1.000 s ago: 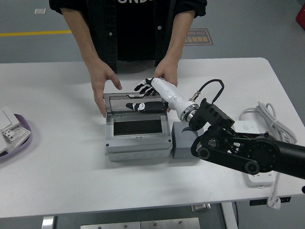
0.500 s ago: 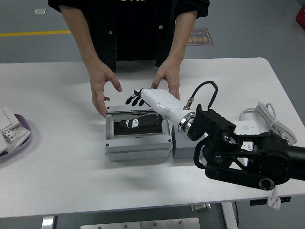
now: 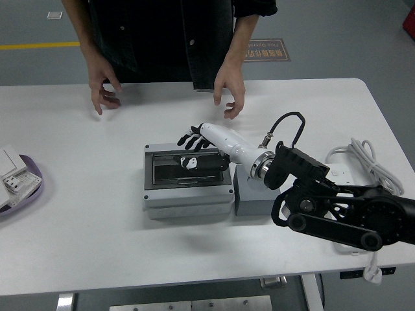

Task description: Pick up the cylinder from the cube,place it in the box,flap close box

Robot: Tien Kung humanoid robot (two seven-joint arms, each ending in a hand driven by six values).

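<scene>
White desk (image 3: 78, 246) carries a grey rectangular box (image 3: 188, 191), its clear lid shut. Right hand (image 3: 196, 137) moves just above it, fingers spread, empty. Person's hands (image 3: 228, 91) hover beyond.

Setting: robotics test lab or workshop. Evidence: white desk (image 3: 84, 233) on a grey sealed floor (image 3: 337, 39), with a yellow floor line (image 3: 39, 46) at 10 o'clock and a floor sign (image 3: 267, 49) at 12 o'clock. White power strip (image 3: 347, 243) with cable at 4 o'clock; person (image 3: 162, 39) standing at the far side.

Black right arm (image 3: 337, 210): entering from the right edge, reaching toward frame centre. White-and-black five-fingered right hand (image 3: 198, 137): fingers spreading loosely, gripping nothing. Person's two bare hands (image 3: 102, 91) (image 3: 229, 91): hovering in the upper frame, fingers relaxing, holding nothing.
</scene>
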